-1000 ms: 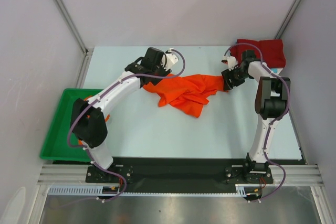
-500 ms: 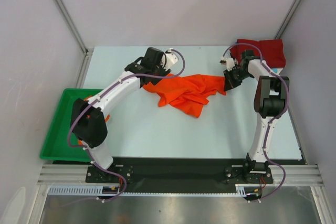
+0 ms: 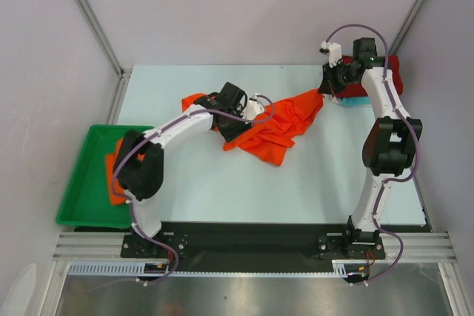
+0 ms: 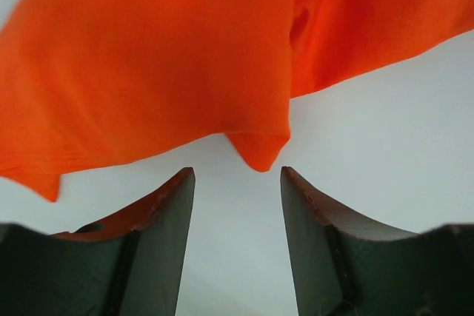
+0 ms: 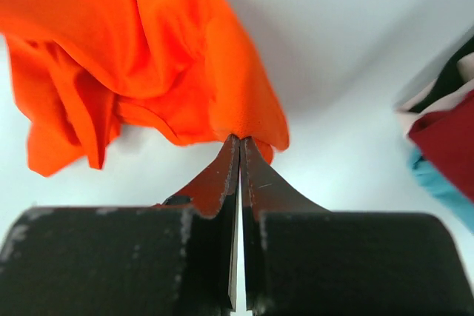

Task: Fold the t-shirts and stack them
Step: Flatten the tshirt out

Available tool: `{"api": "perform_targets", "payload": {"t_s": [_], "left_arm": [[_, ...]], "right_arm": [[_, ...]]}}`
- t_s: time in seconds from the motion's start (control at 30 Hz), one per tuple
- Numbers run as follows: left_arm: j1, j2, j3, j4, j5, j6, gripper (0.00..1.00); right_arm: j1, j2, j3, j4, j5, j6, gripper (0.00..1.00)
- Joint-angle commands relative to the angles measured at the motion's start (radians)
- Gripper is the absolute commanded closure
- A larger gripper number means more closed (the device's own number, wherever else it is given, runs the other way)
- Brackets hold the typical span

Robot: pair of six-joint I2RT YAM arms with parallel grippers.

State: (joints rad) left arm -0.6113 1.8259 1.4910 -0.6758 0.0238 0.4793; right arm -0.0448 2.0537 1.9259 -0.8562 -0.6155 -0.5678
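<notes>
Right end effector [image 5: 240,140]: fingers fully together, pinching a hem edge of the orange t-shirt [image 3: 270,132]. In the right wrist view the cloth bunches just beyond the tips and hangs off to the left. From the top view, that pinched corner is drawn up and out toward the far right of the tabletop [image 3: 222,183], so the shirt's right end comes to a point at the end effector.

Left end effector [image 4: 237,175]: jaws clearly apart, nothing clamped. In the left wrist view a small corner of the orange t-shirt dips toward the gap between the fingertips but sits just ahead of them, with bare tabletop showing through the gap. Can't tell whether either finger touches the cloth. From above, this end effector sits over the left-centre part of the shirt.

Orange t-shirt: mid tabletop, unfolded, rumpled. It stretches from behind the left wrist across to the right end effector, with the bulk sagging toward the near side in loose folds.

Dark red t-shirt [image 5: 452,138]: far right corner of the tabletop, partly hidden by the right arm. Turquoise t-shirt [image 5: 443,186] peeks out under it, touching.

Green tray [image 3: 78,190]: left edge, beside the left arm's base. More orange cloth [image 3: 115,172] lies in it, mostly hidden by the arm.
</notes>
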Motion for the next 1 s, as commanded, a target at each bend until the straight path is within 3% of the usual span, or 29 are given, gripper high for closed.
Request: {"api": "perform_targets", "payload": {"t_s": [0.0, 0.27, 0.33, 0.4, 0.53, 0.57, 0.6, 0.63, 0.67, 0.7, 0.83, 0.97], "left_arm": [[0.002, 0.071, 0.051, -0.051, 0.070, 0.012, 0.45], [0.002, 0.165, 0.061, -0.062, 0.059, -0.002, 0.44], [0.002, 0.190, 0.067, -0.061, 0.057, -0.008, 0.45], [0.002, 0.196, 0.072, -0.050, 0.054, -0.011, 0.54], [0.007, 0.213, 0.080, -0.031, 0.044, -0.016, 0.55], [0.011, 0.216, 0.080, -0.030, 0.044, -0.016, 0.58], [0.015, 0.223, 0.087, -0.034, 0.056, -0.013, 0.74], [0.015, 0.225, 0.087, -0.044, 0.057, -0.013, 0.74], [0.019, 0.225, 0.103, -0.051, 0.060, -0.013, 0.90], [0.022, 0.223, 0.110, -0.063, 0.068, -0.013, 0.96], [0.047, 0.144, 0.114, -0.096, 0.087, -0.024, 0.99], [0.067, -0.034, 0.060, -0.088, 0.030, 0.004, 0.99]], "right_arm": [[0.019, -0.059, 0.047, 0.002, -0.046, 0.040, 1.00], [0.029, -0.046, 0.088, 0.008, -0.064, 0.080, 1.00], [0.031, -0.040, 0.096, 0.014, -0.064, 0.089, 1.00], [0.034, -0.036, 0.099, 0.019, -0.063, 0.091, 1.00], [0.040, -0.027, 0.114, 0.022, -0.058, 0.094, 1.00], [0.042, -0.023, 0.117, 0.023, -0.056, 0.094, 1.00], [0.042, -0.020, 0.126, 0.023, -0.053, 0.094, 1.00], [0.042, -0.018, 0.127, 0.023, -0.052, 0.094, 1.00], [0.042, -0.018, 0.128, 0.023, -0.050, 0.095, 1.00], [0.042, -0.020, 0.128, 0.023, -0.052, 0.095, 1.00], [0.042, -0.050, 0.127, 0.009, -0.049, 0.088, 1.00], [0.042, -0.131, 0.105, 0.017, -0.015, 0.085, 1.00]]}}
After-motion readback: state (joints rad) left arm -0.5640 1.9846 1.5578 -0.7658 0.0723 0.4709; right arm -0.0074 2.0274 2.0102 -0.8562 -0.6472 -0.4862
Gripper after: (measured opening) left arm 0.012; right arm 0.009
